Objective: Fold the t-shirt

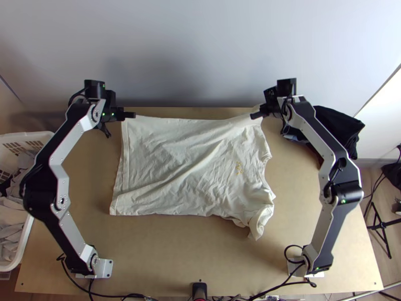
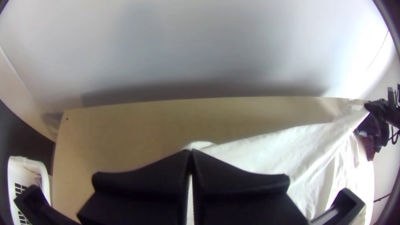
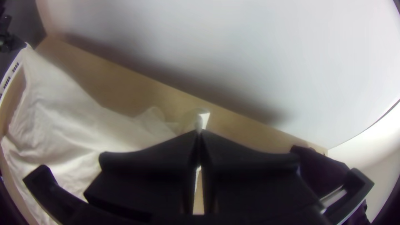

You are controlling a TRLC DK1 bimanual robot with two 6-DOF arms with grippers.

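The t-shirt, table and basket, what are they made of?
The t-shirt looks like soft, dull cloth, probably cotton: it wrinkles everywhere. The table seems smooth wood, or wood-look board, from its even tan colour. The white basket is probably hard, smooth plastic, with neat slots in its side.

The left claw [image 1: 133,115] and right claw [image 1: 252,116] are pinched closed.

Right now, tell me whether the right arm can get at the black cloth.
Probably not: the right gripper is shut on the shirt, though the black cloth lies close by.
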